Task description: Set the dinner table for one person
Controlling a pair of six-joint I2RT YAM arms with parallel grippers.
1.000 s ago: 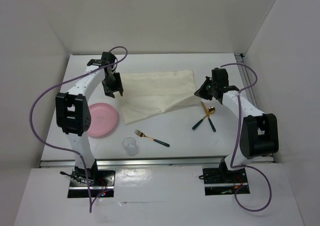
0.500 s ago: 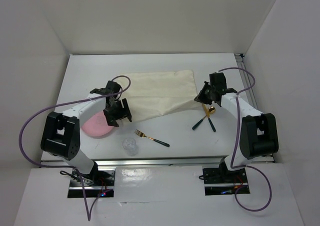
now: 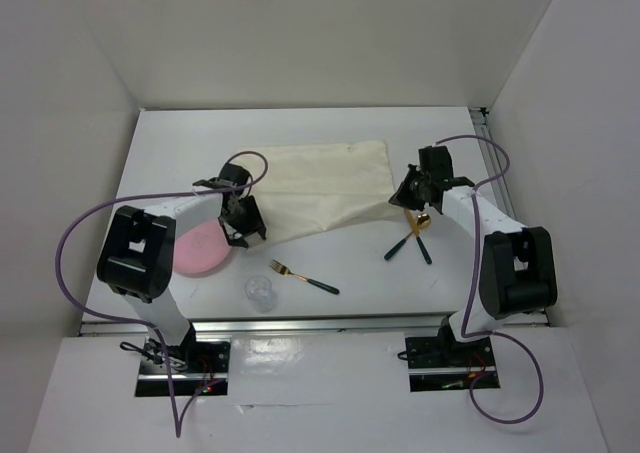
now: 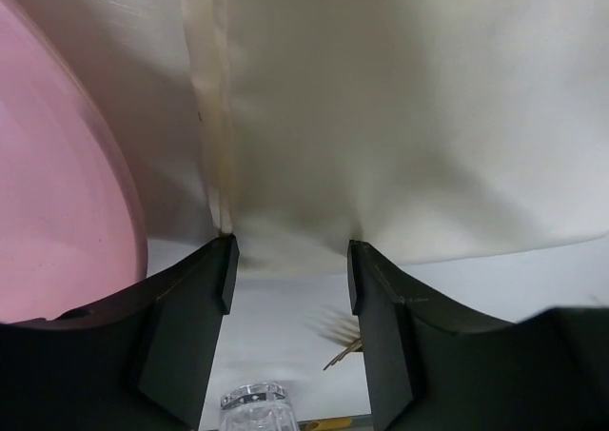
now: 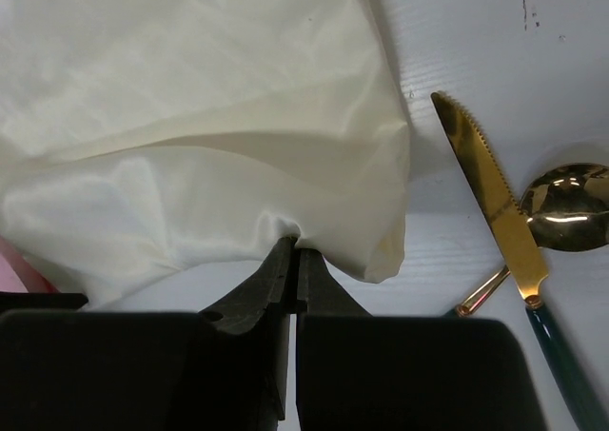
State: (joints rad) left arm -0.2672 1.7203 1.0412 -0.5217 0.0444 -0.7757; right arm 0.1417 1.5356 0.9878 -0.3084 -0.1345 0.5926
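Note:
A cream cloth placemat (image 3: 320,183) lies crumpled across the middle of the white dinner table (image 3: 170,153). My right gripper (image 5: 296,245) is shut on the placemat's (image 5: 190,117) near-right edge, and the cloth bunches at its tips. My left gripper (image 4: 290,250) stands open at the placemat's (image 4: 400,117) near-left corner, its fingers (image 4: 195,298) on either side of the cloth's edge. In the top view the left gripper (image 3: 243,228) sits between the cloth and the pink plate (image 3: 200,248).
A clear glass (image 3: 261,291) and a gold fork (image 3: 303,277) with a dark handle lie near the front edge. A gold knife (image 5: 490,198) and spoon (image 5: 568,207) lie crossed just on the near side of the right gripper (image 3: 408,198). The plate's rim (image 4: 57,165) is close to the left finger.
My left arm has swung from the cloth's far-left edge down to its near-left corner, beside the plate. The right gripper has shifted slightly toward me, still holding the cloth.

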